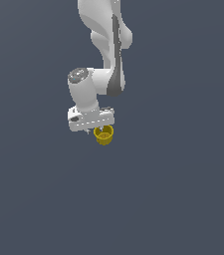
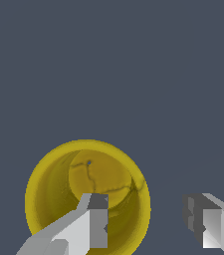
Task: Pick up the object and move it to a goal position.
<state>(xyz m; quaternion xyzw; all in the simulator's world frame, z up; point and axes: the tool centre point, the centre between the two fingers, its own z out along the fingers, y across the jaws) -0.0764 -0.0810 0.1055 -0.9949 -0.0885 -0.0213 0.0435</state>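
The object is a small mustard-yellow cup (image 1: 104, 136) standing upright on the dark grey floor, just below the white hand in the exterior view. In the wrist view I look down into its open mouth (image 2: 58, 189). My gripper (image 2: 146, 224) is open. One fingertip (image 2: 97, 221) is over or inside the cup's mouth. The other fingertip (image 2: 203, 224) is outside the rim, with a clear gap to it. The jaws straddle one side of the cup's wall without closing on it. In the exterior view the gripper (image 1: 94, 131) sits right at the cup's rim.
The white arm (image 1: 106, 45) comes down from the top of the exterior view. A plain dark grey floor (image 1: 183, 199) lies all around. No goal marker shows.
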